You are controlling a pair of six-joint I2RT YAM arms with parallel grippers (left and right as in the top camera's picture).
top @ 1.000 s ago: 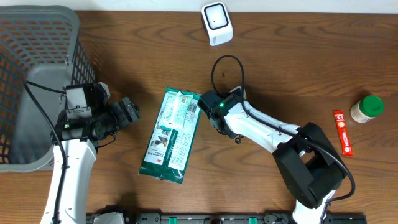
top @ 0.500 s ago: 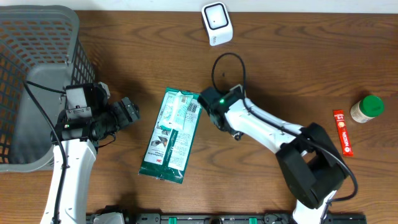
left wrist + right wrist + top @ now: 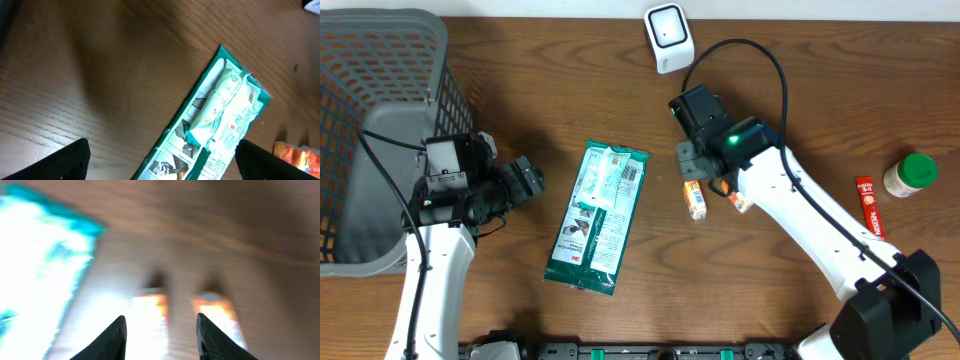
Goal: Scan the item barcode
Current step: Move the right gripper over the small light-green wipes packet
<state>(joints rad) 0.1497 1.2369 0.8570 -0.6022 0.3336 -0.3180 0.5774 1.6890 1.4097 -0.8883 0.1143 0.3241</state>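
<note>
Brown wooden tabletop [image 3: 820, 80]: flat green-and-white plastic packet [image 3: 597, 220] lies mid-tabletop between my tools, touching neither. My left tool [image 3: 532, 178] spread wide, empty. My right tool [image 3: 160, 317] part-spread, empty. White boxy scanner [image 3: 668, 36] at far edge. Two small orange sachets [image 3: 694, 200] beside right tool.

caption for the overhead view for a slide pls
Green packet lies flat mid-table, short of the white scanner at the far edge; grey basket at left, open left hand beside the packet.

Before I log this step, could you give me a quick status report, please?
Left pincer open, right pincer open, both empty. Green packet lies flat, ungripped. Two small orange items nearby.
</note>
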